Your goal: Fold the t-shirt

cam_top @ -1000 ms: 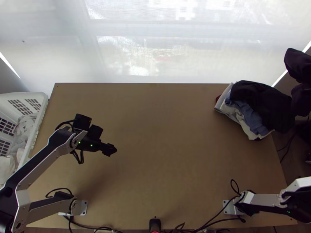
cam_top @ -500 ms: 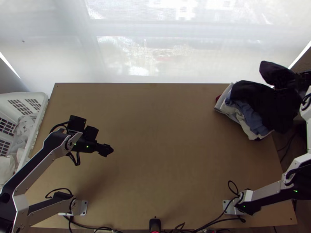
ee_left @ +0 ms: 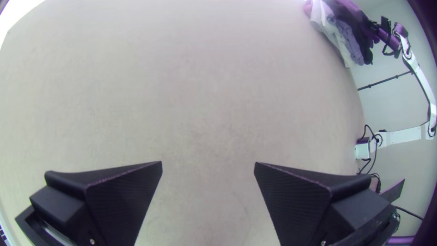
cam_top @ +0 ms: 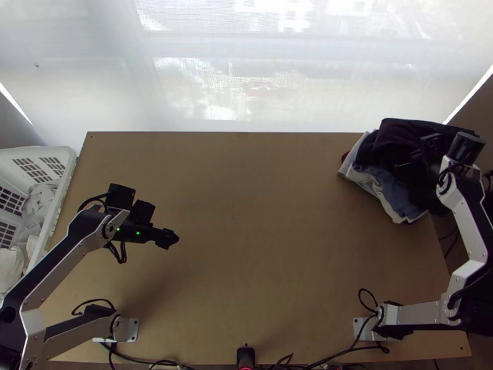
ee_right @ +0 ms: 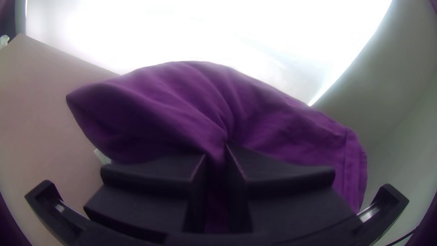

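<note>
Above the dark pile at the table's far right corner, my right gripper (cam_top: 424,155) holds a dark cloth (cam_top: 400,131) in the top view. In the right wrist view this cloth (ee_right: 182,107) looks purple, bunched, pinched between the fingers of my right gripper (ee_right: 218,159) and draped to both sides. Which part of it is gripped, I cannot tell. My left gripper (cam_top: 169,238) is over the left half of the table; in the left wrist view, my left gripper (ee_left: 208,166) has its fingers wide apart with bare table between them.
Blue cloth (cam_top: 394,191) and white cloth (cam_top: 349,169) lie in the pile under the dark cloth. A white basket (cam_top: 58,200) with light cloths stands at the table's left edge. Cables (cam_top: 333,354) run along the near edge of the table (cam_top: 265,246).
The right arm has swung in from the right edge, bringing the dark cloth down and left onto the pile. The left arm has shifted slightly left.
</note>
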Controlling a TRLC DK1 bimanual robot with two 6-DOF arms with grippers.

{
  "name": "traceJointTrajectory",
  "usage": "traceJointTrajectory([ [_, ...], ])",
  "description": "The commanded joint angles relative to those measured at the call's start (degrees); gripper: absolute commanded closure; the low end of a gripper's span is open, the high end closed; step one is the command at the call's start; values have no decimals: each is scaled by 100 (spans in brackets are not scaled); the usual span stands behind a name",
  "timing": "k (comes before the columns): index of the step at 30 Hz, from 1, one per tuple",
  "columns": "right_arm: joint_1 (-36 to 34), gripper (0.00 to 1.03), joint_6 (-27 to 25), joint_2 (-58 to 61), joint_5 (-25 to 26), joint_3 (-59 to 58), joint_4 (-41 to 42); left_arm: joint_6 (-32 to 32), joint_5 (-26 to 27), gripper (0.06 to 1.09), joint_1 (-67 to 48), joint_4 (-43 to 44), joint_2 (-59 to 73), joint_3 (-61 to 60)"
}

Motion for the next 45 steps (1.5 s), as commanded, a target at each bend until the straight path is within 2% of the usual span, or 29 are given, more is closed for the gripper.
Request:
traceJointTrajectory([
  [1, 194, 100, 158, -806, 61, -1314, 316, -30, 17, 10, 0, 40, 45, 26],
  [6, 9, 100, -18, -902, 70, -1885, 562, -21, 8, 10, -26, 40, 54, 0],
  [8, -87, 90, -27, -920, 70, -1903, 606, -12, 8, 10, -26, 40, 54, 0],
  [10, -140, 74, -44, -929, 70, -1859, 606, -3, 8, 10, -26, 40, 54, 0],
  [12, -166, 54, -44, -937, 70, -1806, 606, 14, 8, 10, -26, 40, 63, -9],
  [16, -158, 4, -36, -937, 70, -1736, 606, 14, 8, 10, -26, 40, 71, 0],
  [25, 71, 4, 79, -1641, 61, -1586, 597, -47, 17, 10, -52, 57, 71, -62],
  [30, 115, 4, 685, -2309, 61, -1586, 729, -65, 17, 10, -52, 119, 115, -62],
  [34, 282, 4, 1010, -2519, 61, -1542, 1353, -135, 17, 10, -79, 154, 177, -106],
  [40, 370, 4, 1494, -1096, 61, -760, 1968, -293, 8, 10, -255, 207, 212, -132],
  [45, 247, 4, 1986, 399, 61, -4, 2083, -320, -9, 10, -255, 128, 63, -273],
])
